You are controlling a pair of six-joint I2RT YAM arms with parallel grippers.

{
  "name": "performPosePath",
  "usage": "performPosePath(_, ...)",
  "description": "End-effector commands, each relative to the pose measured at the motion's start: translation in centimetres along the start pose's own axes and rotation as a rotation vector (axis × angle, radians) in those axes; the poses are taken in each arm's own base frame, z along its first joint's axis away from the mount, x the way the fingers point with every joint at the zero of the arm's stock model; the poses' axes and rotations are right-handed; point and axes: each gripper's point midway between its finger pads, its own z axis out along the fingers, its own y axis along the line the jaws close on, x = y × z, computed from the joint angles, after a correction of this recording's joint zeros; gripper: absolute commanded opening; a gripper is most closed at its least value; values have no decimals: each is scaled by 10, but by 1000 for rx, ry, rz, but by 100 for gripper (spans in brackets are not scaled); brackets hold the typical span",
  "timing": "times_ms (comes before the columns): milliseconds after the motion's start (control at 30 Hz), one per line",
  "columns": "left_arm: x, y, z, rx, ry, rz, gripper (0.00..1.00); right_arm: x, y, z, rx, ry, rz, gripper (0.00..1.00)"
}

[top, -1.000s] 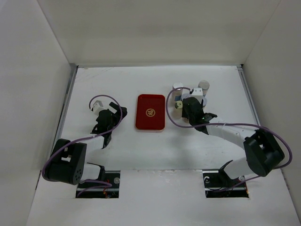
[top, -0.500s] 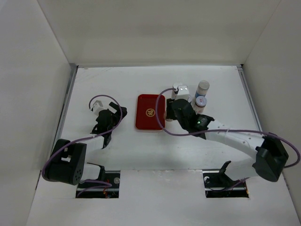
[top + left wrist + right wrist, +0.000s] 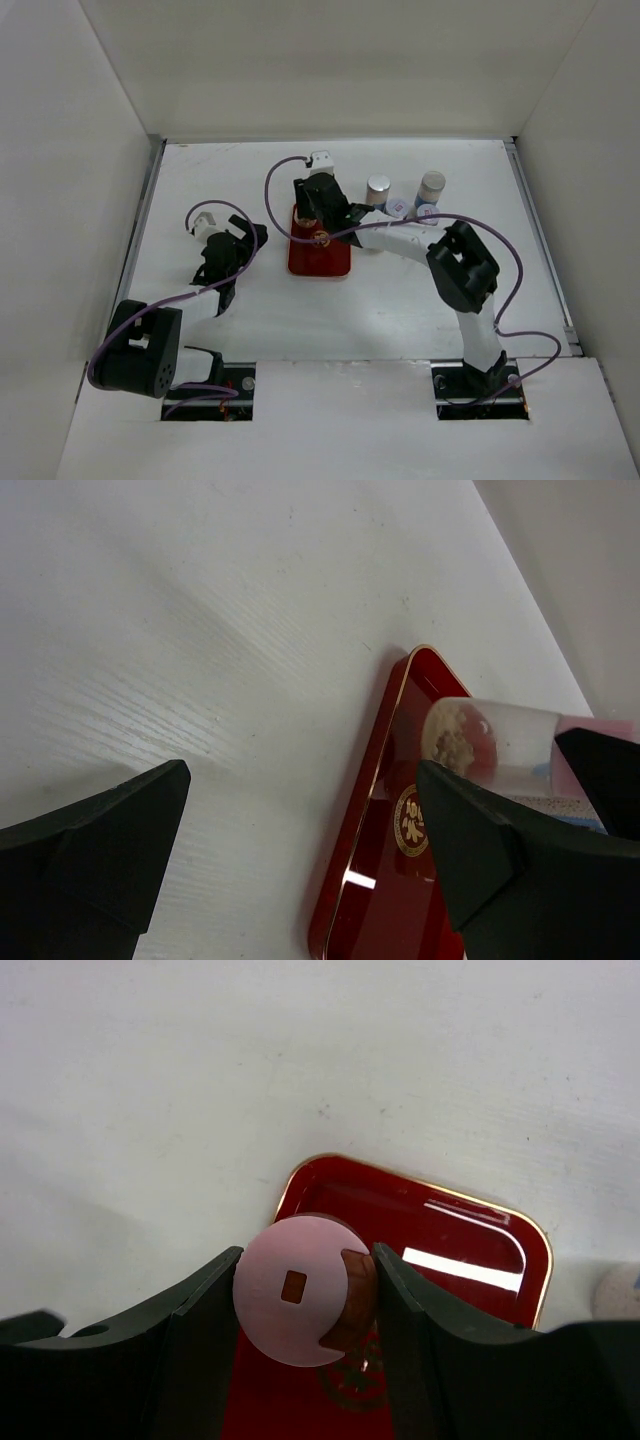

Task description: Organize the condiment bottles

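Pink-lidded jar (image 3: 292, 1305), clamped in right pincer (image 3: 303, 1302) above red tray (image 3: 400, 1215): lower upright, inside tray's rim, before releasing; left pincer (image 3: 300, 780) apart, empty.

A white table (image 3: 400, 310) with faint wood grain forms the floor of a plain white enclosure. A back wall (image 3: 330, 70) rises from its far edge. A left wall (image 3: 60, 200) and a right wall (image 3: 590, 150) slant up from its sides. Grey rails (image 3: 140, 225) run along the left and right edges. A white ledge (image 3: 340, 420) with two rectangular cut-outs (image 3: 240, 382) covers the near edge. The light is soft and even, and shadows are faint.
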Motion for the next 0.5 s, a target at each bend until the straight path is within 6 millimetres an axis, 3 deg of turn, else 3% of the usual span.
performPosePath(0,-10,-11,-1,42,-34,-10,100,-43,-1,13,-18,-88,37,44)
performPosePath(167,-10,-8,0,36,-31,-12,100,-22,-4,30,-18,-49,29,45)
performPosePath(300,-13,-8,0,33,-43,-12,100,-17,-3,37,-10,-48,34,47)
performPosePath(467,-14,-9,0,36,-46,-15,100,-12,0,43,-11,-34,22,60)
